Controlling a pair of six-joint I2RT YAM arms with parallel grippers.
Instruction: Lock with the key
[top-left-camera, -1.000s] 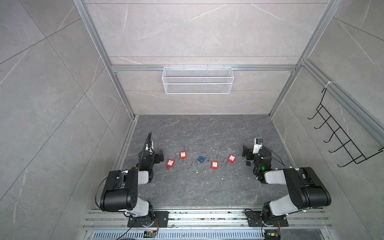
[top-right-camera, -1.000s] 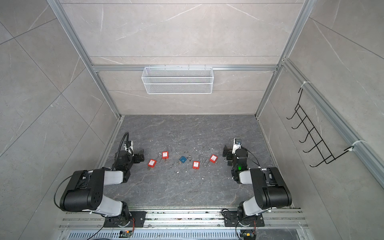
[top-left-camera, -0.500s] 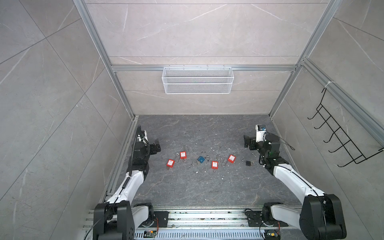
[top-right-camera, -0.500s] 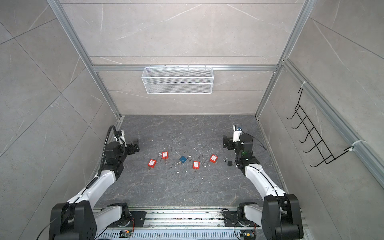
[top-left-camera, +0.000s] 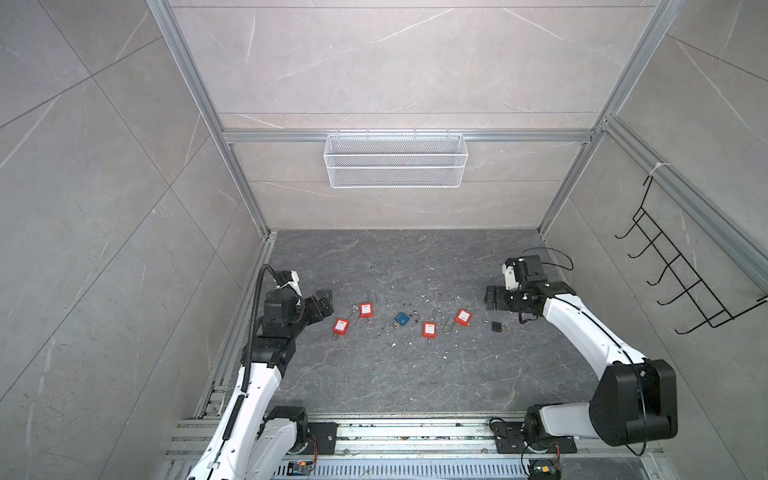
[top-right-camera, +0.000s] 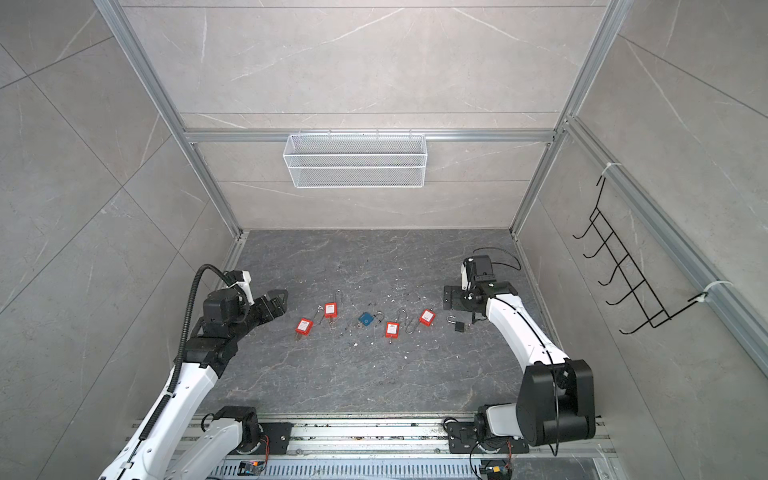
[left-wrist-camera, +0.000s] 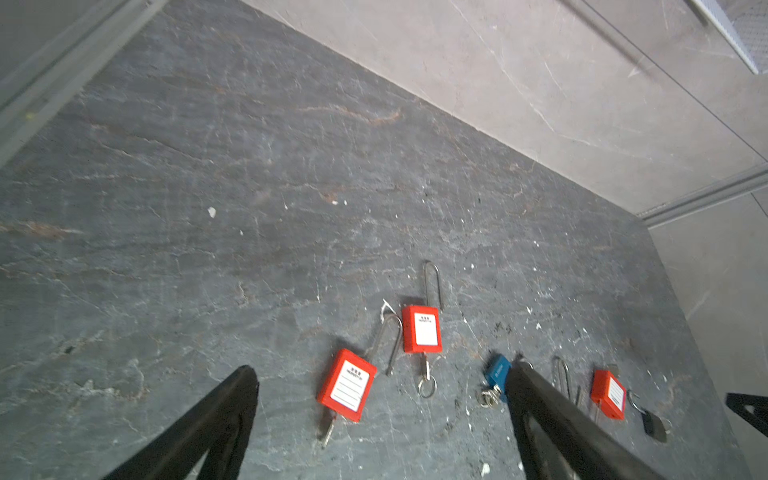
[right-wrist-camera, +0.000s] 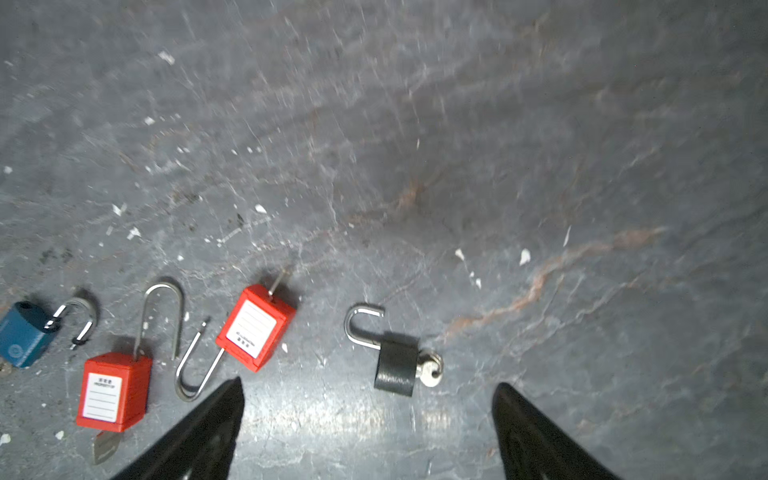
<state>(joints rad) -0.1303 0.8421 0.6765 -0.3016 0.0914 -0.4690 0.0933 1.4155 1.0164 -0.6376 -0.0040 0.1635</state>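
Six padlocks are lying in a loose row across the middle of the dark stone bench (top-left-camera: 395, 386). The black padlock (right-wrist-camera: 395, 365) is sitting at the right end of the row, its shackle swung open and a silver key (right-wrist-camera: 431, 370) sticking out of its base. The right claw (top-left-camera: 491, 298) is hovering just beside it with its fingers spread wide and nothing between them. In the right wrist view the lock is showing between the two fingertips and a little beyond them. The left claw (top-left-camera: 327, 303) is hovering near the other end of the row, likewise wide apart and empty, close to the leftmost of four red padlocks (top-left-camera: 340, 326). A blue padlock (top-left-camera: 402, 319) is resting mid-row, with two red ones lying on either side. A white wire basket (top-left-camera: 395, 166) is hanging on the back wall.
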